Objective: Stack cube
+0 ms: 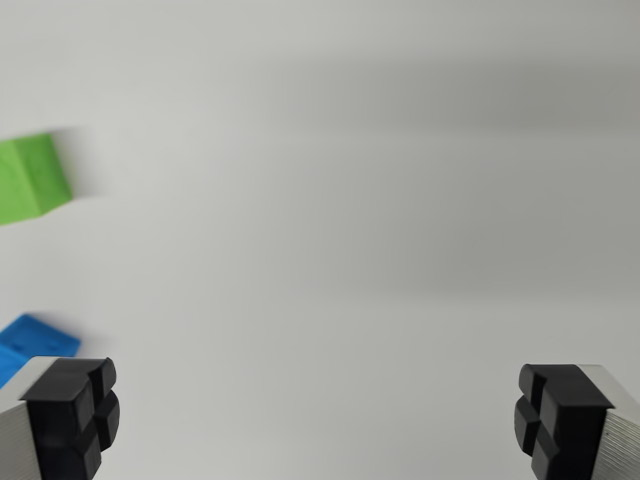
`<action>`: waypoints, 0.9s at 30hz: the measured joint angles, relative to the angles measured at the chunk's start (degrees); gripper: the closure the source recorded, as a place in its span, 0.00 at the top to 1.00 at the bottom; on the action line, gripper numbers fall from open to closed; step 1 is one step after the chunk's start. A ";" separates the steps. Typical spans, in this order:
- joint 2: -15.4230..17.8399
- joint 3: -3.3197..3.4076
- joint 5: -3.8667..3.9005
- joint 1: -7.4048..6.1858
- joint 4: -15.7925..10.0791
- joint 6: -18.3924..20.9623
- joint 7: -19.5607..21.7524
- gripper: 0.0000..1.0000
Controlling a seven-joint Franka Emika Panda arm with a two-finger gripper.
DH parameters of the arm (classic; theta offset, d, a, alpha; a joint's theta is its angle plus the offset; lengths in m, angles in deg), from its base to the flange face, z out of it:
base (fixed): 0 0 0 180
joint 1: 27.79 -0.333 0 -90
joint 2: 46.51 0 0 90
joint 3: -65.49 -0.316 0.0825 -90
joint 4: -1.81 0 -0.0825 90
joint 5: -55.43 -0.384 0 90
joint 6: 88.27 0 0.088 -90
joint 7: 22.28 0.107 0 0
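The tool [318,415] gapes wide over a white surface [350,220], green cube [30,178] and blue cube [32,342] at the wrist view's left.

The gripper [315,420] has two fingers with pale grey, finely ribbed metal-looking bodies. Each finger carries a matte black pad [78,410] on its inner face. The pad surfaces are divided by crossed grooves into rounded blocks. No cables, screws or markings are visible.

Jaws wide apart, nothing between
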 joint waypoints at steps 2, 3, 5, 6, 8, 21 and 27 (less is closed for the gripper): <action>-0.04 -0.02 0.00 -0.09 -0.07 -0.08 0.02 1.00; -0.08 -0.03 0.00 -0.14 -0.12 -0.14 0.04 1.00; -0.16 -0.06 0.00 -0.25 -0.23 -0.30 0.07 1.00; -0.19 -0.08 0.00 -0.31 -0.32 -0.41 0.08 1.00; -0.27 -0.13 0.00 -0.43 -0.50 -0.63 0.13 1.00; -1.08 -0.74 -0.02 -1.33 -1.79 -2.66 0.59 1.00; -1.60 -1.15 -0.06 -1.92 -2.69 -4.03 0.91 1.00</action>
